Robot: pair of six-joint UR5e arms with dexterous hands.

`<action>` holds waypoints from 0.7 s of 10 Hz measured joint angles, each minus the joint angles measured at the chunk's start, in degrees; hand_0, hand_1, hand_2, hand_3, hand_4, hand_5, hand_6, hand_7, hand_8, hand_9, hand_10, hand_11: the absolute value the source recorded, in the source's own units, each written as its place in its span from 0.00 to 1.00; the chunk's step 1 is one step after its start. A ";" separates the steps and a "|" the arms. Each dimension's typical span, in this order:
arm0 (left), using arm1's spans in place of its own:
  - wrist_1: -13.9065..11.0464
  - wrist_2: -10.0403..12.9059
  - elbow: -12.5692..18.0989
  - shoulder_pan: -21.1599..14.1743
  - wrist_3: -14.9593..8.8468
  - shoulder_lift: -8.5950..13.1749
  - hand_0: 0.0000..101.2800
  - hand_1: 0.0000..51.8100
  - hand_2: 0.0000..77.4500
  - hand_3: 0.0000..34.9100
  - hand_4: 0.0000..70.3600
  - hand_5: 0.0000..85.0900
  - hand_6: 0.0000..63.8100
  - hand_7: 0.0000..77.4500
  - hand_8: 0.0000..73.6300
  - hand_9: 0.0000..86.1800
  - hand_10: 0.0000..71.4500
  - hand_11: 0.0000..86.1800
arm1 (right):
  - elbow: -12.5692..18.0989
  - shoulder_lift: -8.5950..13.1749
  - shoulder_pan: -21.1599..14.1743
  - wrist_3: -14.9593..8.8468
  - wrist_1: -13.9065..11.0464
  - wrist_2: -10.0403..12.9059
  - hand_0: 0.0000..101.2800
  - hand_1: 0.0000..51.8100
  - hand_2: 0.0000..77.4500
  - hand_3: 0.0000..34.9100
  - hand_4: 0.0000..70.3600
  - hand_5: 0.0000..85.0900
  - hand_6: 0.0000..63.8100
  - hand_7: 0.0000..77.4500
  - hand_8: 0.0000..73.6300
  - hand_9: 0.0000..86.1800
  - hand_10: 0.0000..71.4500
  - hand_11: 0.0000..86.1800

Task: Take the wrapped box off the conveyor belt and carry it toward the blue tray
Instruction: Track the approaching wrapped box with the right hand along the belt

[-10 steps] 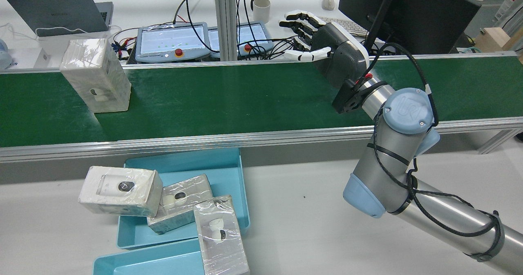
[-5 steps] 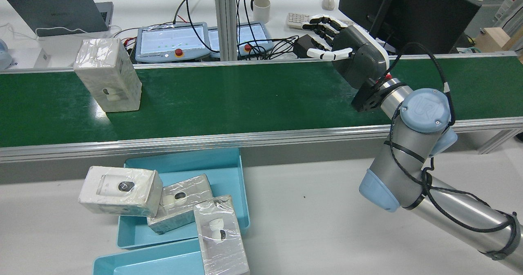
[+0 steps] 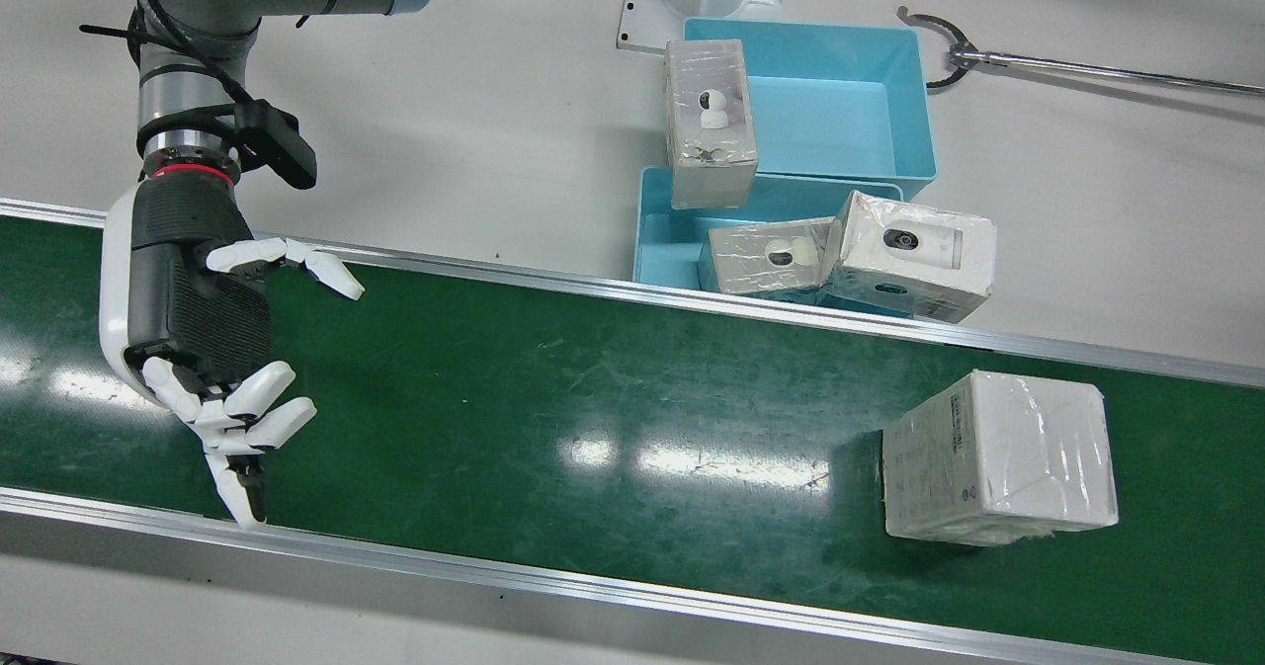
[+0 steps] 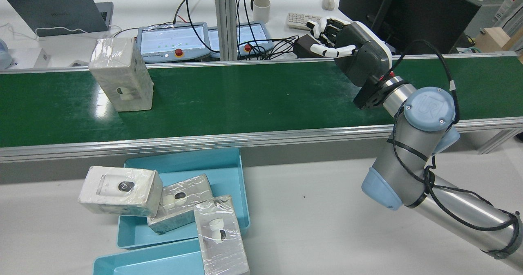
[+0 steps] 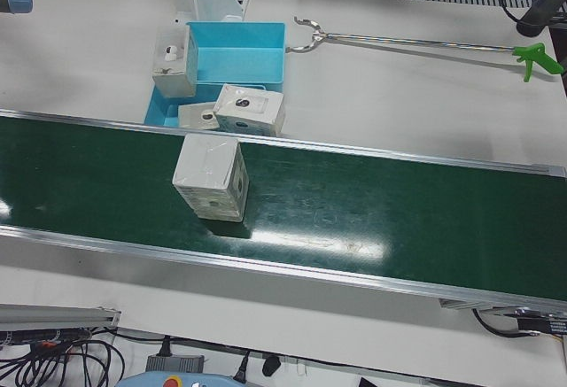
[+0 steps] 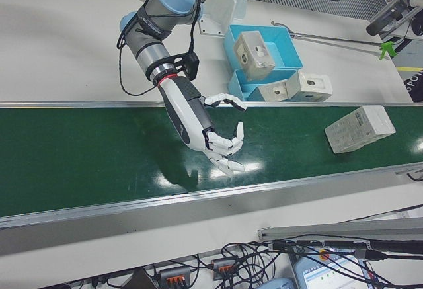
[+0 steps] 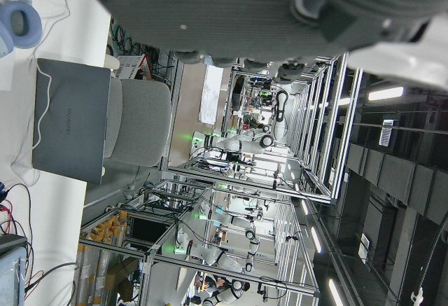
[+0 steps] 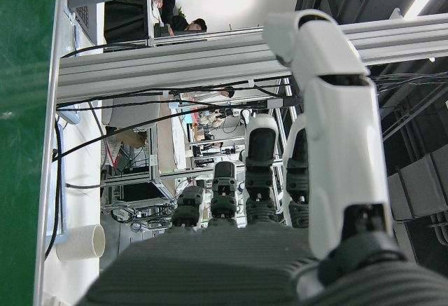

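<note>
Item one, the conveyor belt [image 3: 593, 398]: we recorded a green belt between aluminium rails, and we placed everything else by it.

Item two, the wrapped box [image 3: 998, 457]: we found it standing on the conveyor belt, free of any hand, white and film-covered. In the rear view the wrapped box [image 4: 121, 74] stood upright toward the belt's far rail, with a round cut-out low on its near face. In the left-front view it [image 5: 211, 176] sat roughly midway across the belt.

Item three, the right hand [image 3: 198, 339]: we noted it poised over the conveyor belt, well apart from the wrapped box, fingers [image 3: 259, 423] spread and loosely curled, palm bare, grasping nothing. The right-front view gave the same reading of the right hand [image 6: 211, 133].

Item four, the left hand: only its own camera showed a dark edge of it, and we could not tell whether its fingers were spread or closed.

Item five, the blue tray [image 3: 840, 102]: we logged it on the white table just beside the belt's robot-side rail, with a second blue tray [image 3: 672, 220] touching it. Three more wrapped boxes rested on these trays: one [image 3: 710, 122] across the rims, two [image 3: 771, 255] [image 3: 914, 255] nearest the rail.

Item six, a reaching tool [image 5: 425, 43]: it lay on the table beyond the trays.
</note>
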 joint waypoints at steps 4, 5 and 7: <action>0.00 0.00 0.00 0.00 0.00 0.00 0.00 0.00 0.01 0.00 0.00 0.01 0.00 0.00 0.00 0.00 0.01 0.00 | -0.41 -0.29 0.12 1.40 0.10 0.11 0.52 0.37 0.41 0.01 0.46 0.68 0.44 0.77 0.17 0.26 0.14 0.18; 0.00 0.00 0.00 0.00 0.00 0.00 0.00 0.00 0.01 0.00 0.00 0.01 0.00 0.00 0.00 0.00 0.00 0.00 | -0.56 -0.31 0.10 1.46 0.20 0.18 0.52 0.37 0.40 0.01 0.45 0.68 0.47 0.82 0.16 0.28 0.14 0.18; 0.00 0.00 0.00 0.00 0.00 0.00 0.00 0.00 0.01 0.00 0.00 0.01 0.00 0.00 0.00 0.00 0.00 0.00 | -0.89 -0.35 -0.01 1.48 0.40 0.26 0.52 0.40 0.44 0.00 0.47 0.68 0.50 0.84 0.19 0.28 0.14 0.18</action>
